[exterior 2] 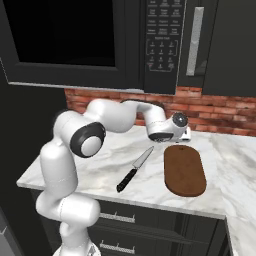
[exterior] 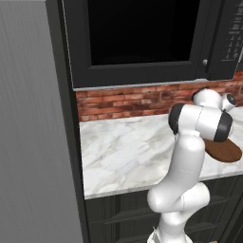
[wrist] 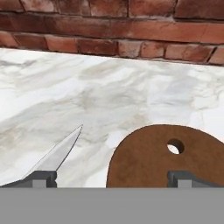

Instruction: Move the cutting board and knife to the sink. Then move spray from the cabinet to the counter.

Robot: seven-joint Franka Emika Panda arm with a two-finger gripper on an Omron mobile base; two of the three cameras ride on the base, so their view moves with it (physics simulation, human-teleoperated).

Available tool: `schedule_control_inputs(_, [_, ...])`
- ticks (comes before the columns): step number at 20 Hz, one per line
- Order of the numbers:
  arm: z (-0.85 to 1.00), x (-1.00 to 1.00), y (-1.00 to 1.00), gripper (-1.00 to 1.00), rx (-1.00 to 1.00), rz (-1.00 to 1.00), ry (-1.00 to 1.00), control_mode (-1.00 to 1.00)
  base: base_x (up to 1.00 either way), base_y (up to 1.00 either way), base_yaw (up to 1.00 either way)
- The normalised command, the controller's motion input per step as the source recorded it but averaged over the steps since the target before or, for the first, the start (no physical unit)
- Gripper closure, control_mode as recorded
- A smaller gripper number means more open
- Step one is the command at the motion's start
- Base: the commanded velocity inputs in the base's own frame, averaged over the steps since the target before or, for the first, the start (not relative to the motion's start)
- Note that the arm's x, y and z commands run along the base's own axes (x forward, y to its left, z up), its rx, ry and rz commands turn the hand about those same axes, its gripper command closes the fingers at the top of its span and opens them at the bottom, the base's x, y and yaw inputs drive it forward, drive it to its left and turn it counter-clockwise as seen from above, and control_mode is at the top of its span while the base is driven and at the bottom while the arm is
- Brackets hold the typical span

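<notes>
Light is even and bright on the counter [exterior 2: 100, 165], with no hard glare. Soft, faint shadows sit under the knife [exterior 2: 134, 170] and cutting board [exterior 2: 185, 171]. The microwave [exterior 2: 65, 35] window is nearly black. Edges look slightly jagged and soft, a rendered look; the hand view is mildly blurred, without edge distortion.

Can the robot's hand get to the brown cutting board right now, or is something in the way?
Probably yes. The gripper hangs open just above the cutting board's narrow end, near its hole. The knife lies apart on the counter beside it, and nothing sits on the board.
</notes>
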Motion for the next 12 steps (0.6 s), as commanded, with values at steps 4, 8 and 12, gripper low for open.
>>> schedule_control_inputs(4, [-0.19, 0.29, -0.13, -1.00, 0.00, 0.00, 0.01, -1.00, 0.00, 0.00, 0.00])
schedule_control_inputs(8, [-0.26, 0.28, -0.10, -1.00, 0.00, 0.00, 0.01, -1.00, 0.00, 0.00, 0.00])
schedule_control_inputs(12, [-0.23, 0.30, -0.06, -1.00, 0.00, 0.00, 0.00, -1.00, 0.00, 0.00, 0.00])
